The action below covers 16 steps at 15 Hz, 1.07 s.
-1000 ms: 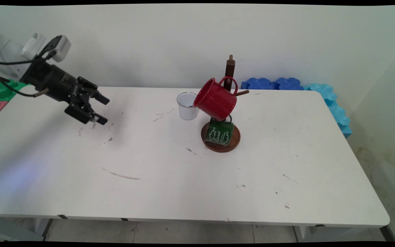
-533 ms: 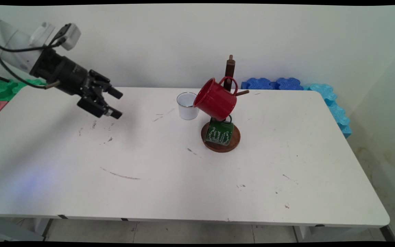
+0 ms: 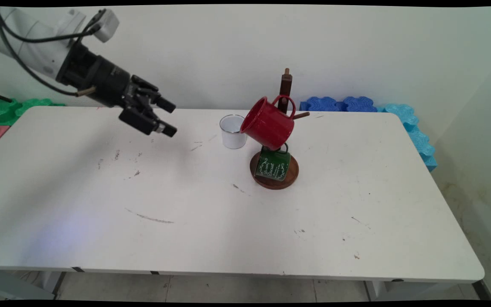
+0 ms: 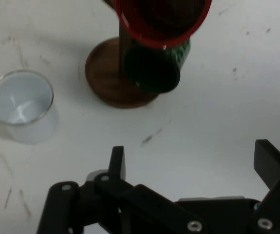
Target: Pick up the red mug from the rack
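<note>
My tool [image 3: 168, 117] hangs in the air above the far left part of the tabletop [image 3: 211, 221], its two fingers spread wide with nothing between them. It points to the right and slightly down, toward a small group of things near the far edge. In the hand view the tool [image 4: 191, 163] shows the same wide gap, one fingertip [image 4: 117, 161] on the left and the other at the right edge.

Nearest to it is one white cup [image 3: 232, 131], standing upright and empty on the tabletop, well apart from my fingers. In the hand view the white cup [image 4: 20, 105] sits at the left.

Just beside the cup stands one wooden mug stand [image 3: 287, 85] with a round dark base [image 3: 292, 172] and an upright post with pegs. Two mugs hang on it. One red mug [image 3: 267, 123] hangs by its handle from an upper peg, tilted with its mouth toward the upper left and overlapping the cup's right side in the main view. One green mug [image 3: 273, 164] with white lettering hangs lower, just over the base. In the hand view the red mug [image 4: 161, 19] is at the top, with the green mug [image 4: 154, 68] below it, mouth toward me, over the base [image 4: 105, 80].

Beyond the tabletop lie blue foam pieces [image 3: 339, 103] along the wall at the right and green foam pieces [image 3: 4, 108] at the left.
</note>
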### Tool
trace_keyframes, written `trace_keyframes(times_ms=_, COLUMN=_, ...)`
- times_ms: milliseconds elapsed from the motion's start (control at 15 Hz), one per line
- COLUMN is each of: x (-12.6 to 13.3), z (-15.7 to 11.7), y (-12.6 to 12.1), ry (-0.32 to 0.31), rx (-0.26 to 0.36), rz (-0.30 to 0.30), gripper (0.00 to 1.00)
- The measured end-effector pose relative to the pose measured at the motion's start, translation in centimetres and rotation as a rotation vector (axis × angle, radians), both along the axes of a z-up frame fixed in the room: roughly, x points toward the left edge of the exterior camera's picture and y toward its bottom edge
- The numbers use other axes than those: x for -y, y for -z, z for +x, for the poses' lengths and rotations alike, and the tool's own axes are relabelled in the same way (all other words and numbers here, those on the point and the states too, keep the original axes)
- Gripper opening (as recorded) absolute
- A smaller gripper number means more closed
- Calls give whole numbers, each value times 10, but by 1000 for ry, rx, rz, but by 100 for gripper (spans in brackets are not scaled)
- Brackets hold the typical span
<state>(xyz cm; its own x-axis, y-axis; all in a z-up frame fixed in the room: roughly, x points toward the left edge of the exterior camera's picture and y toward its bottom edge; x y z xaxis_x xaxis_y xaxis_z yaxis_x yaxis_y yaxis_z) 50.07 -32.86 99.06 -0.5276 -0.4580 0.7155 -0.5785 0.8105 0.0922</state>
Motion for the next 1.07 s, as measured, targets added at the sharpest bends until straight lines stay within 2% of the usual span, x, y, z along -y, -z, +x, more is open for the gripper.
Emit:
trace_keyframes(times_ms=600, x=24, z=-53, y=-23, ry=-20, rx=-97, rz=-1, gripper=100)
trace_keyframes(times_ms=1067, x=37, z=-80, y=-24, ry=-48, rx=-144, rz=33, gripper=100)
